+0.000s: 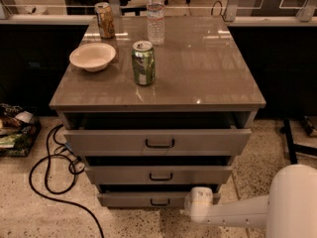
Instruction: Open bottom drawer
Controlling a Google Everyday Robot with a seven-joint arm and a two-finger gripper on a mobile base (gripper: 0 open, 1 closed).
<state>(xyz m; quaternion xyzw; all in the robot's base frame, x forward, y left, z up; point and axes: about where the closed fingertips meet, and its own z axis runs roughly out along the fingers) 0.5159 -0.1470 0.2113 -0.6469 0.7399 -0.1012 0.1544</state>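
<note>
Gripper (pixel 199 205): white rounded arm end, low right of the cabinet, at the right end of the bottom drawer's front; contact unclear; whether it is spread or closed is not discernible.
Bottom drawer (pixel 133 199): lowest of three grey fronts, a thin strip just above the floor; appears pulled out a little, with a dark gap above it.
Handle (pixel 159 202): small black loop, centred on the strip, left of the gripper.
Middle drawer (pixel 124 175): grey, black loop handle, juts further out than the bottom one.
Top drawer (pixel 114 142): tallest front, juts furthest.
Green can (pixel 143 62): upright on the cabinet top; print unreadable.
Brown can (pixel 104 20): upright at the rear left; label unreadable.
Water bottle (pixel 155 15): clear, pale label band, text unreadable.
Bowl (pixel 92 56): cream, left of the green can.
Cable (pixel 47 182): black, looped on the speckled floor to the left.
</note>
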